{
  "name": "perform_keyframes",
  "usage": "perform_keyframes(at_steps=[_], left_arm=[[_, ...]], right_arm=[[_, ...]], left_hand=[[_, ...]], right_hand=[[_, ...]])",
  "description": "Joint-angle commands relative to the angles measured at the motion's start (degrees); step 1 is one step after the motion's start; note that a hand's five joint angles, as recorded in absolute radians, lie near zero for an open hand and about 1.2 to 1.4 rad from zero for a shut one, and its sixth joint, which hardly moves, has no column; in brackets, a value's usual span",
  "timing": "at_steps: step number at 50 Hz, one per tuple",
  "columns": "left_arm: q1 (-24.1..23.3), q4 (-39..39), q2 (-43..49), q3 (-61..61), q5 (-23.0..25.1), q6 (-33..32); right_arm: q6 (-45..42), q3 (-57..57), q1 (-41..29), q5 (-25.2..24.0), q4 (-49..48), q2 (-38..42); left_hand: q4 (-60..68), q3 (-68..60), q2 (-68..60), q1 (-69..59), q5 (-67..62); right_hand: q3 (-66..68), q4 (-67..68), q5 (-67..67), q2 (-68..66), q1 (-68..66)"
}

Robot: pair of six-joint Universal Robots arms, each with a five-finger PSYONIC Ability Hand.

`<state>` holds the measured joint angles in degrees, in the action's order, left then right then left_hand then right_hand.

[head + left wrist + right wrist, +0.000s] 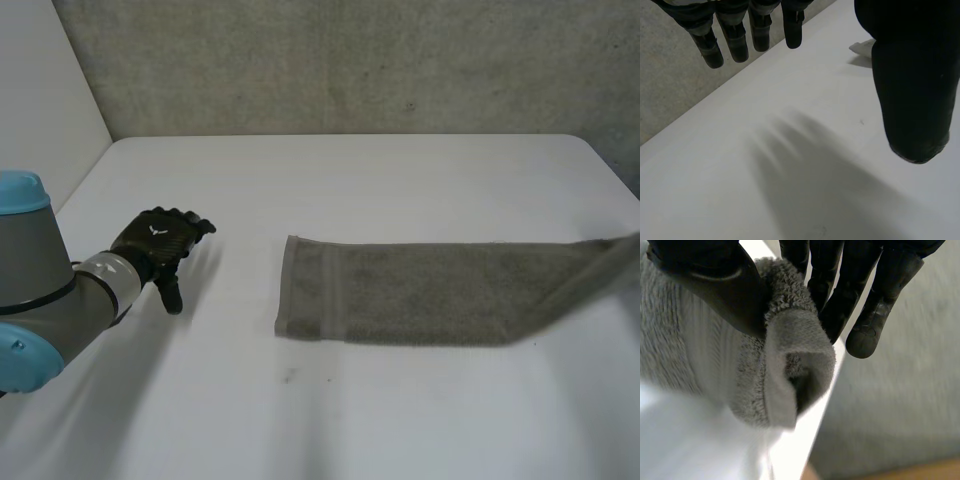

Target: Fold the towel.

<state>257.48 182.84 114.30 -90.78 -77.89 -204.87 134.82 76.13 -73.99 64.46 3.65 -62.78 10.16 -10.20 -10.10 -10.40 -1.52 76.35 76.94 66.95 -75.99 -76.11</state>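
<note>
A white tabletop (350, 180) is meeting a grey concrete wall, and a grey towel (430, 290) is lying across it as a long narrow strip, apparently halved lengthwise. The right hand (837, 285) is pinching the towel's right end between thumb and fingers, holding it raised. The left hand (155, 240) is hovering straight-fingered and empty, well apart from the towel's left end. The crosswise folds look undone.

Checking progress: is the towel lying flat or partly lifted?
Partly lifted: the towel lies stretched along the table, but its right end is raised, pinched in the right hand.
</note>
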Motion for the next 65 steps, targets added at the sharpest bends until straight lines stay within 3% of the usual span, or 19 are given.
perform_keyframes(at_steps=[1, 2, 4, 5, 7, 10, 18, 22, 23, 24, 25, 26, 32, 37, 49, 51, 54, 56, 65], left_arm=[[-0.13, -0.03, -0.83, -0.10, -0.07, 0.08], [-0.13, -0.03, -0.83, -0.10, -0.07, 0.08], [-0.13, -0.03, -1.71, -0.10, -0.15, 0.08], [-0.13, -0.03, -1.71, -0.10, -0.15, 0.08], [-0.22, -0.03, -1.89, -0.10, -0.07, 0.17], [-0.31, -0.12, -1.97, -0.18, -0.07, 0.17], [-0.49, -0.03, -2.33, -0.71, 0.02, 0.17], [-0.75, -0.03, -2.41, -0.71, 0.02, 0.08], [-0.92, -0.03, -2.41, -0.63, 0.02, 0.17], [-0.93, -0.03, -2.41, -0.63, 0.02, 0.17], [-1.10, 0.05, -2.50, -0.36, 0.02, 0.17], [-1.36, 0.06, -2.68, -0.01, 0.02, 0.17], [-3.83, 0.85, -4.00, 1.75, 0.11, 0.35], [-10.14, 1.37, -4.17, 4.64, -0.33, 3.59], [-15.69, 2.87, -0.92, 5.00, -1.82, 8.43], [-15.87, 3.13, -0.66, 4.65, -3.22, 8.52], [-15.87, 3.13, -0.66, 4.47, -3.84, 8.61], [-15.87, 3.04, -0.92, 4.04, -4.28, 8.70], [-15.34, 3.04, -2.68, 1.92, -4.37, 8.79]], right_arm=[[1.24, -5.81, -19.49, -0.56, 0.22, -1.39], [1.24, -5.82, -19.52, -0.56, 0.22, -1.38], [1.24, -8.18, -29.32, -0.30, -0.30, 0.80], [1.24, -8.19, -29.37, -0.30, -0.31, 0.81], [0.89, -10.29, -39.17, -0.04, -1.09, 4.31], [0.71, -11.62, -46.56, 0.14, -1.19, 8.44], [-0.95, -12.68, -56.95, 0.31, -0.66, 18.29], [-2.10, -12.24, -57.93, 0.84, -0.57, 18.48], [-2.19, -12.06, -57.76, 1.45, -0.57, 17.61], [-2.19, -12.06, -57.76, 1.46, -0.57, 17.60], [-1.58, -11.71, -57.58, 2.24, -0.57, 15.86], [-0.88, -11.28, -57.49, 3.73, -0.74, 13.41], [5.81, -7.76, -52.66, 7.35, -1.10, 7.41], [15.81, 3.55, -43.72, 7.35, -2.76, -0.14], [16.97, 22.81, -30.26, 6.47, -11.45, -2.26], [16.71, 25.19, -27.19, 6.12, -13.40, -2.17], [15.91, 25.73, -26.38, 6.12, -13.75, -1.73], [13.55, 26.26, -25.86, 6.38, -14.19, -1.47], [8.27, 24.24, -26.38, 7.43, -19.47, -4.63]], left_hand=[[0.56, -0.52, -0.62, -0.32, 0.80], [0.56, -0.52, -0.62, -0.32, 0.80], [0.56, -0.52, -0.62, -0.32, 0.80], [0.56, -0.52, -0.62, -0.32, 0.80], [0.39, -0.35, -0.45, -0.15, 0.97], [0.39, -0.35, -0.45, -0.15, 0.97], [0.22, -0.18, -0.28, 0.02, 1.14], [0.05, -0.02, -0.11, 0.19, 1.31], [0.05, -0.02, -0.11, 0.19, 1.31], [0.05, -0.02, -0.11, 0.19, 1.31], [0.05, -0.02, -0.11, 0.19, 1.31], [0.05, -0.02, -0.11, 0.19, 1.31], [0.22, -0.18, -0.28, 0.02, 1.14], [1.06, -1.02, -1.12, -0.82, 0.30], [1.40, -1.36, -1.46, -1.16, -0.04], [1.40, -1.36, -1.46, -1.16, -0.04], [1.23, -1.19, -1.29, -0.99, 0.13], [1.23, -1.19, -1.29, -0.99, 0.13], [0.89, -0.86, -0.95, -0.65, 0.46]], right_hand=[[3.65, 3.06, 3.05, -4.01, -3.89], [3.65, 3.06, 3.05, -4.01, -3.89], [3.65, 3.06, 3.05, -4.01, -3.89], [3.65, 3.06, 3.05, -4.01, -3.89], [3.65, 3.06, 3.05, -4.01, -3.89], [3.65, 3.06, 3.05, -4.01, -3.89], [3.65, 3.06, 3.05, -4.01, -3.89], [3.37, 2.79, 2.78, -3.74, -3.62], [-25.77, -26.36, -26.36, 25.41, 25.53], [-26.06, -26.65, -26.66, 25.70, 25.82], [-62.37, -62.96, -62.96, 62.01, 62.13], [-66.35, -66.94, -66.95, 65.99, 66.11], [-66.35, -66.94, -66.95, 65.99, 66.11], [-66.35, -66.94, -66.95, 65.99, 66.11], [-66.35, -66.94, -66.95, 65.99, 66.11], [-48.88, -49.46, -49.47, 48.51, 48.63], [-38.35, -38.93, -38.94, 37.99, 38.10], [-1.04, -1.63, -1.63, 0.68, 0.80], [3.65, 3.06, 3.05, -4.01, -3.89]])
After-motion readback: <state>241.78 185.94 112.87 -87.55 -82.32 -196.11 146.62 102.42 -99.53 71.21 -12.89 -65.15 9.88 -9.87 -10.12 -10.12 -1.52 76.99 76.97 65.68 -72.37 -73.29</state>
